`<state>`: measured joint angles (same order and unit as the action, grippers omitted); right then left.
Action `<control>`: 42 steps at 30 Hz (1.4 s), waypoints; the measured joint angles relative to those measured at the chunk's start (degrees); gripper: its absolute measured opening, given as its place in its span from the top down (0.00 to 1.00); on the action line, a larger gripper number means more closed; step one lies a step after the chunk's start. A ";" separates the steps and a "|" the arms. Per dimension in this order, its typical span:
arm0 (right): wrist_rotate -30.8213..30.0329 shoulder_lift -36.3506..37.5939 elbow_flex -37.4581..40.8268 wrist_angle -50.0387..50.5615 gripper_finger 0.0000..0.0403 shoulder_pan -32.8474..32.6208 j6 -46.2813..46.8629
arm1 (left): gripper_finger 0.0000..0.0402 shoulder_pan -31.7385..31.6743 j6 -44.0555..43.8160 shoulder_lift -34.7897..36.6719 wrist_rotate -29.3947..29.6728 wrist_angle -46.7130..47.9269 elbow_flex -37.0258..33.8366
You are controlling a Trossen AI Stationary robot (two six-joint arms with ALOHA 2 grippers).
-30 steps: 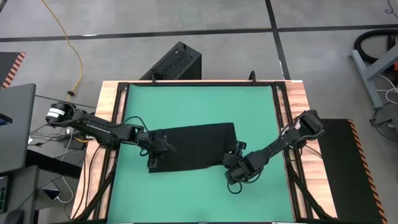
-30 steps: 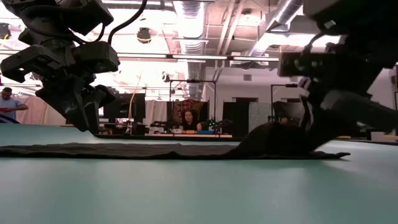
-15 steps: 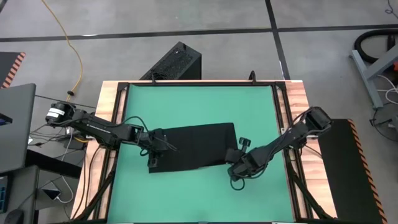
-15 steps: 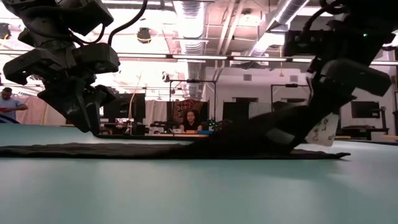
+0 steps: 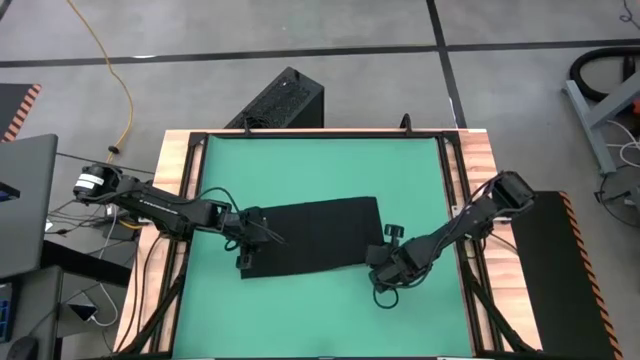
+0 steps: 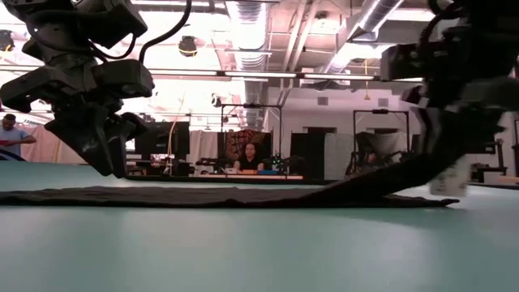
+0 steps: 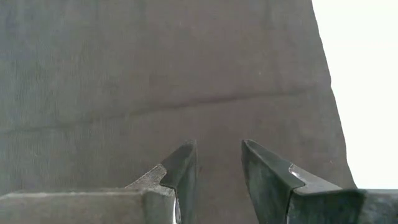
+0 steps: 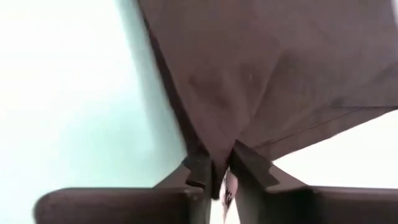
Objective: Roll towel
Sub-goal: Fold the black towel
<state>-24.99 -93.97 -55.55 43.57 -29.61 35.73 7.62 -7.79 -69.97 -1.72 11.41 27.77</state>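
Observation:
The black towel point(image 5: 310, 235) lies spread flat on the green mat point(image 5: 320, 165), except for its near right corner. My right gripper point(image 5: 384, 262) is shut on that corner and shows at the right in the low view point(image 6: 448, 154). My left gripper point(image 5: 248, 240) stands open just above the towel's left end point(image 7: 155, 74). In the low view, my left gripper's tips point(image 6: 109, 168) show a little above the cloth point(image 6: 203, 195). My right gripper pinches the towel's near right corner point(image 8: 217, 146) between its two fingers point(image 8: 256, 169), with the small white tag point(image 8: 227, 184) between them. The fingers slant down from above. The corner is lifted off the mat, and the cloth runs taut from it point(image 6: 381, 182) down to the flat part.
Wooden rails point(image 5: 475, 200) and black bars frame the mat. Bare mat lies on the towel's far and near sides. A black box point(image 5: 285, 98) stands beyond the far edge. People point(image 6: 245, 154) show in the room behind the table.
My right gripper has shut on the towel's near right corner and gone up and a little toward the table's right edge. The bunched corner has been lifted clear and drawn out taut. The rest of the towel has stayed flat.

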 joint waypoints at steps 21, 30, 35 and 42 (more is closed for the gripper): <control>-11.00 1.61 0.00 14.89 0.59 5.57 20.81 | 0.71 0.00 0.61 0.00 -0.89 2.23 0.00; -8.32 7.47 1.31 8.09 0.61 24.54 15.83 | 0.71 0.00 1.10 0.00 -2.14 3.04 0.02; 0.65 7.45 5.69 -2.68 0.62 32.48 9.31 | 0.71 0.00 1.11 0.00 -2.14 3.32 0.02; 2.36 7.56 8.63 -9.16 0.61 36.80 9.11 | 0.71 0.00 1.31 0.00 -2.14 3.25 0.02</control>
<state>-22.63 -86.42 -46.92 34.41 7.19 44.84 7.62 -6.48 -69.97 -3.86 14.66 27.79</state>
